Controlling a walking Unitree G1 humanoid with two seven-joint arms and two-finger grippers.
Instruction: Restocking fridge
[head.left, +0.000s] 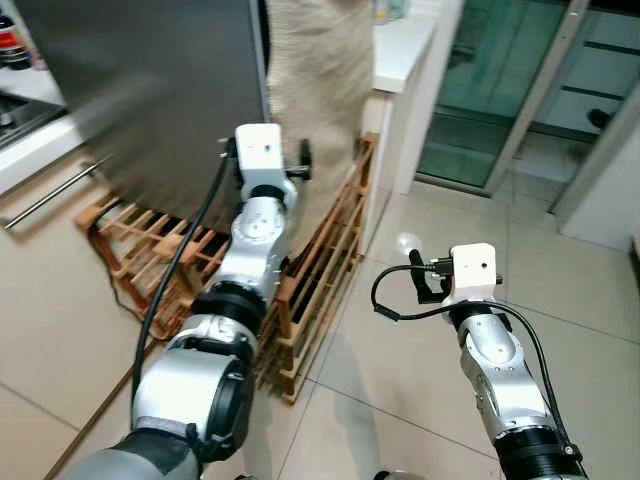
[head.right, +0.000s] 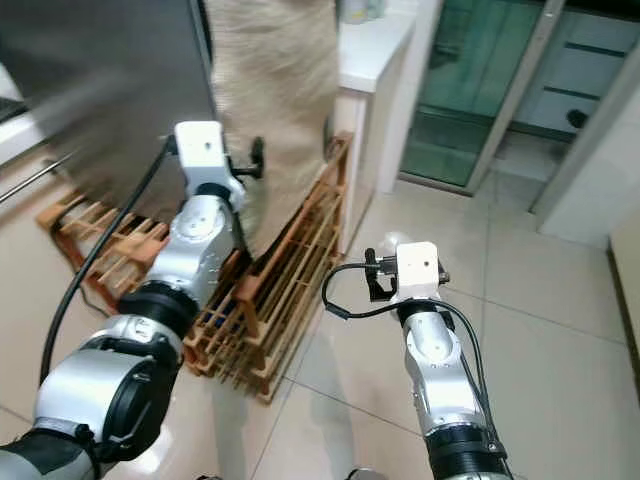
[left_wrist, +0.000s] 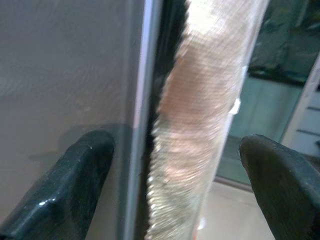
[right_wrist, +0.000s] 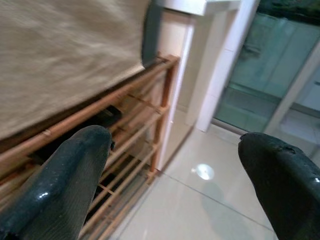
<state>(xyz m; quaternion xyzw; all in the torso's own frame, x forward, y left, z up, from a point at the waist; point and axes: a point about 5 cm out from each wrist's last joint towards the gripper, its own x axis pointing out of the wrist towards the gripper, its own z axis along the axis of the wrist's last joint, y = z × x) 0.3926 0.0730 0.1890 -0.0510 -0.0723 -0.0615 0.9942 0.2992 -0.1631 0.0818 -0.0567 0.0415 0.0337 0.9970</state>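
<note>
Left arm (head.left: 200, 390): raised forward, reaching toward the fridge.
Right gripper (right_wrist: 175, 165): fingers spread wide, empty, held over the tiled floor (head.left: 440, 350).
Wooden rack (head.left: 320, 270): low on the floor, at the fridge's foot.
Left gripper (left_wrist: 175, 180): fingers wide apart, holding nothing, straddling the door edge, likely to pull it.
Fridge (head.left: 150, 90): grey door, shut.
Beige cloth (head.left: 315, 70): hangs beside the door edge.

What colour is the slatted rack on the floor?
Reddish-brown slatted wooden rack, clearest in the left eye view.
</note>
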